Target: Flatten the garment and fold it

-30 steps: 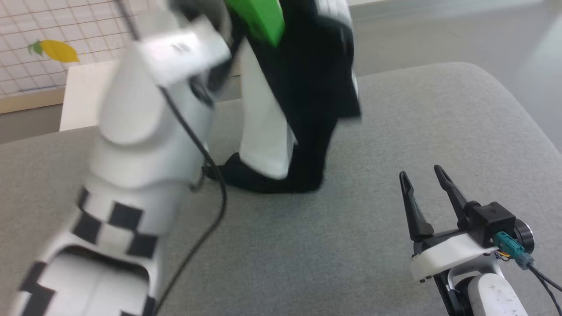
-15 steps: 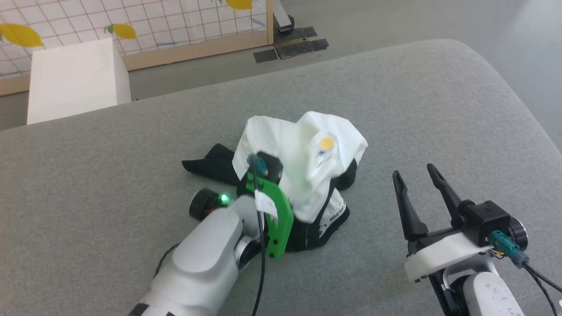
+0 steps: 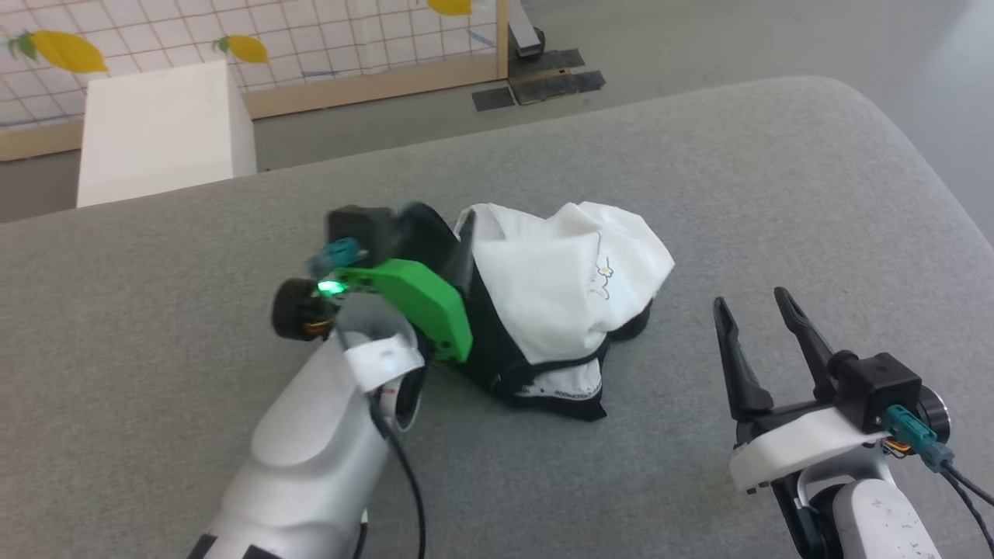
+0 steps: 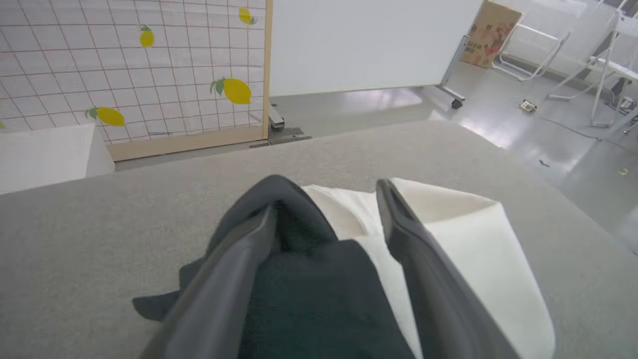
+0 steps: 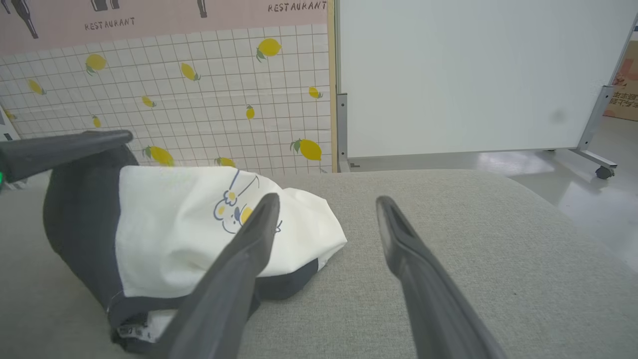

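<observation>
My left end effector (image 4: 326, 199) stands with its fingers apart. It hovers at the left edge of the crumpled long-sleeved shirt (image 3: 559, 287) of white cloth with black sleeves, clamped on nothing, with one finger along a black fold and the other over white. My right end effector (image 3: 752, 299) is also spread and empty, near the shirt but clear of it.

The shirt is heaped about mid-way across the grey fabric-covered surface (image 3: 776, 194). Its long axis runs left to right, black bulk to the left and white to the right. From my right end effector it lies ahead and to the left, so I judge the left arm better placed for the black side and the right for the white corner.

The white neck band (image 3: 567, 388) on the near side carries lettering too small to read. A small blue-and-yellow cartoon print (image 5: 232, 207) shows on the white. The pink wall panel (image 5: 297, 7) reads "RESTAURANT".
</observation>
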Available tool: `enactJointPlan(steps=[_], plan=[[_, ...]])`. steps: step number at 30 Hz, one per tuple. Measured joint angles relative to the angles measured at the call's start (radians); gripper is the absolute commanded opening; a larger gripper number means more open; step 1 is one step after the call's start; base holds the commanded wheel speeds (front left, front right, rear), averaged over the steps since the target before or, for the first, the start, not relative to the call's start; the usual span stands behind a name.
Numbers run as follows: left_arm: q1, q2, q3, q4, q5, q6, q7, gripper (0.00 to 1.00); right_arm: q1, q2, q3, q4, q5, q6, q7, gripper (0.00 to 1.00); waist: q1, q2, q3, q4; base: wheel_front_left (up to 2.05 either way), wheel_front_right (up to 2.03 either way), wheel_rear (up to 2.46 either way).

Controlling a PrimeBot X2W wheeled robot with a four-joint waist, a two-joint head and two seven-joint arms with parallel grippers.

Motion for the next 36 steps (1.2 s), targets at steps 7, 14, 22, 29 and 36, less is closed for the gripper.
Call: enactJointPlan(steps=[7, 14, 22, 29, 36], plan=[[0.124, 0.063, 0.056, -0.129, 0.0, 0.043, -0.125, 1.0, 0.008, 0.0, -0.019, -0.015, -0.011, 0.0, 0.007, 1.0, 0.0, 0.0, -0.034, 0.032, 0.0, 0.0, 0.0], [0.311, 0.126, 0.07, -0.252, -0.013, 0.073, -0.121, 1.0, 0.037, 0.0, -0.03, -0.04, -0.012, 0.0, 0.025, 1.0, 0.0, 0.0, -0.077, 0.051, 0.0, 0.0, 0.0], [0.517, 0.2, 0.094, -0.399, -0.022, 0.117, -0.133, 1.0, 0.059, 0.0, -0.056, -0.072, -0.021, 0.0, 0.037, 1.0, 0.0, 0.0, -0.087, 0.081, 0.0, 0.0, 0.0], [0.568, 0.205, 0.154, -0.48, 0.02, 0.103, -0.181, 1.0, 0.074, 0.0, -0.064, -0.088, -0.029, 0.0, 0.055, 1.0, 0.0, 0.0, -0.08, 0.112, 0.0, 0.0, 0.0], [0.57, 0.111, 0.281, -0.489, 0.131, 0.037, -0.184, 1.0, 0.075, 0.0, -0.06, -0.1, -0.033, 0.0, 0.065, 1.0, 0.0, 0.0, -0.066, 0.121, 0.0, 0.0, 0.0]])
